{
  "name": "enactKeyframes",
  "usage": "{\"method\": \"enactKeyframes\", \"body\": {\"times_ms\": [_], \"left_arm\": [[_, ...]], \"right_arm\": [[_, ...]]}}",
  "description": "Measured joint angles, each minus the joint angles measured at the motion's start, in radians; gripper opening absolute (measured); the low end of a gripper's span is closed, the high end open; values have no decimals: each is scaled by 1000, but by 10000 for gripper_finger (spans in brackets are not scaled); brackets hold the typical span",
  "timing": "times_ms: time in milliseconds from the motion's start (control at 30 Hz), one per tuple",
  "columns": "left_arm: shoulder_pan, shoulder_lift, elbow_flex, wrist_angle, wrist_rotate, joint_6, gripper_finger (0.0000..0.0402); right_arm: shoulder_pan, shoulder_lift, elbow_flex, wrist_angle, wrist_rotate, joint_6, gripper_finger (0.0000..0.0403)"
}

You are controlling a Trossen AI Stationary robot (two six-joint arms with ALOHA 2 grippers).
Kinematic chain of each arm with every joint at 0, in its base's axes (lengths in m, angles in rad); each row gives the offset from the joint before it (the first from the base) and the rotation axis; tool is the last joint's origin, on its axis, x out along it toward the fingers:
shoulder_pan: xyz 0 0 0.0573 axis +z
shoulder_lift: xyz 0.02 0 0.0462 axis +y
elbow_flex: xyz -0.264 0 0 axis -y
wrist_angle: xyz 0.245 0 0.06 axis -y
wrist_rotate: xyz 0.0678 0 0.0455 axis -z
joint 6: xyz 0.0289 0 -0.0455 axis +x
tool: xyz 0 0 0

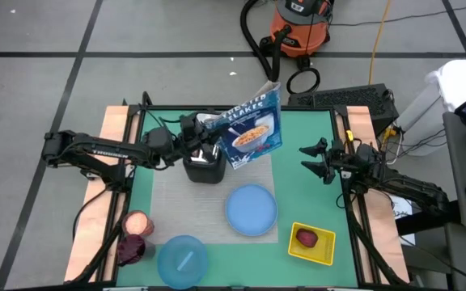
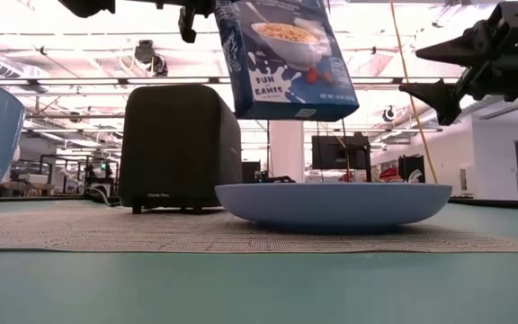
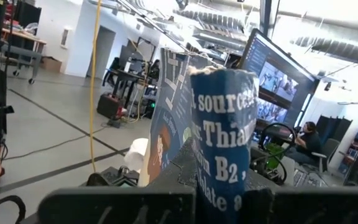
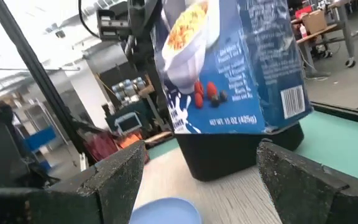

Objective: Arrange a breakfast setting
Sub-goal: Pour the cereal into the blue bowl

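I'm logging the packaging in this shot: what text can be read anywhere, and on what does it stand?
"FUN and GAMES": cereal box, lower front, low view.
"FLAKES": cereal box top, high view; the word above it is cut off.
"source", "Thiam", "B2": cereal box side panel, left wrist view.
"NET WT. 10 OZ. (425g)": cereal box, right wrist view, only roughly legible.
Small white mark on the toaster: too small to read.
Lettering on the left arm: too blurred to read.

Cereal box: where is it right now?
In the high view the cereal box is held off the table by the left gripper, at the table's far middle, beside the toaster and above the plate.
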Motion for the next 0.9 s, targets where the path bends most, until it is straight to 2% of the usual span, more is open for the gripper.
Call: {"method": "enactKeyframes", "body": {"times_ms": [467,700,800,900], "left_arm": [[1,0,0,-4,0,-22,3],[1,0,0,-4,0,-24,3],[1,0,0,-4,-1,-24,3],[1,0,0,-4,-1,-25,3]], "right_arm": [[0,0,0,35,1,-106,308],[0,0,0,65,7,-101,362],[0,0,0,64,55,-75,387],[0,0,0,64,59,-77,398]]}}
